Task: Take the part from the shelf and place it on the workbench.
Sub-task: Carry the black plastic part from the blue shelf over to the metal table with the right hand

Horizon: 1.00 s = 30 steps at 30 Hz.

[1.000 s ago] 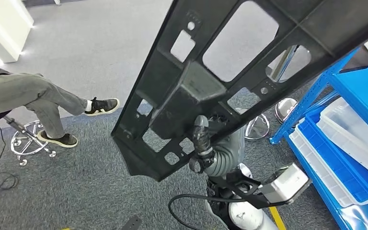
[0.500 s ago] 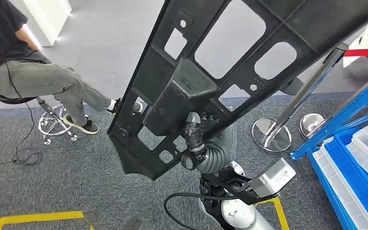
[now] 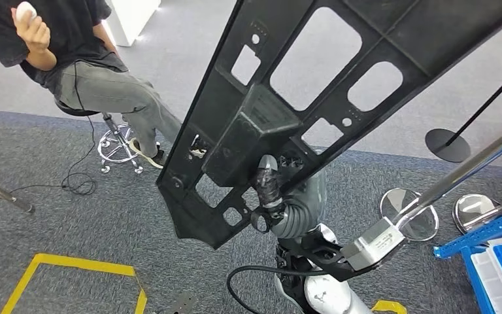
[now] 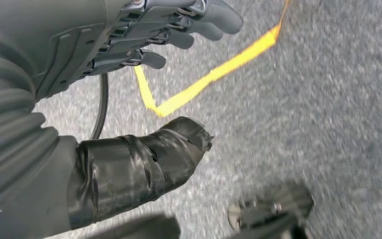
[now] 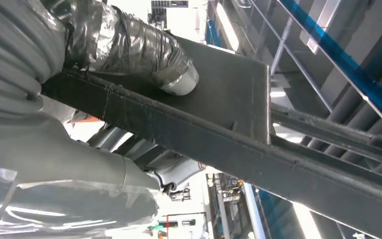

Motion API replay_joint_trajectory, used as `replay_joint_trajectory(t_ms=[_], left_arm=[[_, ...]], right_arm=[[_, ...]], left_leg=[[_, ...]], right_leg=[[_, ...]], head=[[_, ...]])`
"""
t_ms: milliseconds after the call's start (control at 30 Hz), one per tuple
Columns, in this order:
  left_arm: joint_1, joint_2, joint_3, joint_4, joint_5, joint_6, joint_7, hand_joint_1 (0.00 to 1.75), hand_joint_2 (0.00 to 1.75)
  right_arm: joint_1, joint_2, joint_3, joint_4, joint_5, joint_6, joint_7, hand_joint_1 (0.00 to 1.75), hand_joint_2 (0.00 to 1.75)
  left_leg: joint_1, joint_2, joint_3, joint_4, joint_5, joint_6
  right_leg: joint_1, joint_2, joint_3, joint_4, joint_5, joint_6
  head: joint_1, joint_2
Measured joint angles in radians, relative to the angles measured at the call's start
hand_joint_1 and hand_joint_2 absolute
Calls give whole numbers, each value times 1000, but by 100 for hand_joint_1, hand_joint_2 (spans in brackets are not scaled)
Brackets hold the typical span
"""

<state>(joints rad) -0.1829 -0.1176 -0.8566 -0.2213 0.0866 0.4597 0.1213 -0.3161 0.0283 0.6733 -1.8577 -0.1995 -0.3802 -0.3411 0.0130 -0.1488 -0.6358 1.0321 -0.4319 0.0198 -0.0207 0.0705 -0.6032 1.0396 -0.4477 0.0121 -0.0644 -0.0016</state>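
Note:
The part [image 3: 255, 131] is a large black plastic frame with several cut-outs, held up at a slant across the middle of the head view. My right hand [image 3: 271, 196] grips it from below, its taped thumb lying against the boxy block near the frame's lower end. In the right wrist view the taped thumb [image 5: 129, 50] presses on one face of the black part [image 5: 219, 129] and the fingers wrap the other side. My left hand [image 4: 109, 45] hangs over the grey carpet with its fingers apart and holds nothing.
A person [image 3: 91, 72] sits on a wheeled stool [image 3: 121, 147] at the upper left, with a cable [image 3: 78, 183] on the floor nearby. Yellow floor tape [image 3: 72, 265] runs at the lower left. Chrome stanchion bases [image 3: 408, 209] and a blue shelf [image 3: 497, 261] stand at the right.
The whole picture has shifted: the camera has turned left, so the blue shelf slid off to the right and the seated person came nearer the middle. The part stays in my right hand.

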Motion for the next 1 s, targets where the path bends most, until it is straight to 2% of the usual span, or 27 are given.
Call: replay_joint_trajectory(t_ms=[33,67,100,133,167,200,233,267,300,367,400,433,467,533,600,667,700,733,767,800,833,867,900,933,967,1000], left_arm=[[2,1,0,0,0,-3,0,0,175],[4,2,0,0,0,-5,0,0,175],[3,3,0,0,1,-6,-1,0,175],[1,3,0,0,2,-7,-2,0,175],[-2,3,0,0,2,-7,-2,0,175],[-4,3,0,0,3,-8,-3,0,175],[-4,3,0,0,3,-8,-3,0,175],[-3,4,0,0,3,-8,-3,0,175],[-3,5,0,0,2,-8,-3,0,175],[-4,7,0,0,1,-8,-3,0,175],[-6,7,0,0,0,-8,-3,0,175],[-7,7,0,0,0,-8,-3,0,175],[-8,7,0,0,0,-8,-3,0,175],[-8,8,0,0,0,-8,-3,0,175],[-8,8,0,0,0,-8,-3,0,175],[-10,8,0,0,-1,-8,-3,0,175],[-11,8,0,0,-1,-8,-2,0,175],[-11,8,-1,0,-1,-9,-2,0,175],[-10,8,-1,0,-1,-9,-1,0,175],[-10,8,-1,0,-2,-9,-1,0,175],[-9,8,-1,0,-2,-10,0,0,175],[-9,7,-1,0,-2,-10,0,0,175],[-10,7,-1,0,-2,-10,0,0,175],[-11,6,-1,0,-3,-10,0,0,175],[-10,6,-1,0,-3,-10,1,0,175],[-10,6,-1,0,-3,-11,2,0,175]], right_arm=[[-1,0,0,0,0,0,1,175,175],[-2,1,0,0,0,0,3,175,175],[-3,2,1,0,0,1,4,175,175],[-3,2,1,0,0,1,5,175,175],[-3,2,1,0,0,1,6,175,175],[-2,2,1,1,0,1,8,175,175],[-1,2,1,1,0,1,9,175,175],[-1,2,1,2,0,1,10,175,175],[-1,2,1,2,0,1,10,175,175],[-1,2,1,3,0,1,10,175,175],[-2,2,1,3,0,1,10,175,175],[-2,2,1,3,0,1,11,175,175],[-3,2,1,3,0,2,11,175,175],[-4,2,1,3,0,2,11,175,175],[-6,3,2,2,0,2,11,175,175],[-5,2,2,3,0,1,11,175,175],[-4,1,2,3,0,1,11,175,175],[-2,1,2,4,0,0,11,175,175],[-1,0,2,5,-1,0,12,175,175],[-1,-1,2,5,-1,0,12,175,175],[-1,-1,2,6,-1,0,12,175,175],[-1,-1,2,6,-2,0,12,175,175],[-2,-1,2,6,-2,0,12,175,175],[-2,-1,2,6,-2,0,12,175,175],[-2,-1,2,6,-2,0,12,175,175],[-3,-1,2,6,-2,1,12,175,175]], left_leg=[[0,5,-2,2,-1,-6],[-2,25,-9,16,-9,-12],[-4,55,-25,49,-25,-17],[-4,91,-51,102,-50,-21],[-3,116,-86,165,-76,-26],[0,128,-118,222,-94,-30],[3,134,-139,255,-97,-34],[5,138,-140,251,-83,-36],[6,144,-121,209,-54,-37],[2,187,-50,75,4,-31],[-2,208,-23,25,18,-24],[-5,223,-11,-1,21,-16],[-10,223,-10,-5,16,-7],[-8,198,-8,-11,16,7],[-3,172,2,-19,19,20],[-1,147,7,-22,19,29],[-3,132,7,-22,18,32],[-4,117,7,-21,17,34],[-5,100,8,-19,16,35],[-6,83,9,-17,15,34],[-6,67,10,-15,14,33],[-6,52,10,-12,12,31],[-7,39,8,-8,10,28],[-6,28,4,-6,9,23],[-5,18,0,-7,9,17],[-3,8,-2,-8,11,10]], right_leg=[[-2,-11,5,-6,2,-4],[-5,-24,11,-13,3,-10],[-8,-38,17,-19,4,-16],[-6,-53,22,-22,3,-20],[-5,-69,25,-23,0,-23],[-4,-84,27,-23,-3,-24],[-4,-99,30,-23,-6,-23],[-5,-113,32,-22,-9,-22],[-5,-126,36,-21,-13,-19],[-3,-150,46,-20,-22,-10],[0,-160,50,-20,-26,-4],[4,-168,53,-20,-30,1],[7,-177,56,-22,-32,7],[6,-188,66,-25,-39,21],[3,-154,57,13,-68,30],[2,-101,-1,131,-124,31],[3,-89,-41,199,-148,30],[3,-82,-72,248,-156,29],[4,-78,-88,261,-144,27],[4,-73,-84,233,-113,24],[4,-62,-63,171,-70,19],[3,-40,-36,103,-35,14],[2,-19,-14,44,-12,9],[3,-4,1,6,-2,6],[4,2,7,-7,-5,4],[5,-6,11,-12,-4,2]], head=[[0,0],[-4,0],[-7,0],[-11,0],[-14,0],[-14,0],[-14,0],[-15,0],[-15,0],[-15,0],[-14,0],[-12,0],[-11,0],[-9,0],[-4,0],[4,0],[6,0],[7,0],[7,0],[7,0],[7,0],[7,0],[7,0],[7,0],[7,0],[8,0]])
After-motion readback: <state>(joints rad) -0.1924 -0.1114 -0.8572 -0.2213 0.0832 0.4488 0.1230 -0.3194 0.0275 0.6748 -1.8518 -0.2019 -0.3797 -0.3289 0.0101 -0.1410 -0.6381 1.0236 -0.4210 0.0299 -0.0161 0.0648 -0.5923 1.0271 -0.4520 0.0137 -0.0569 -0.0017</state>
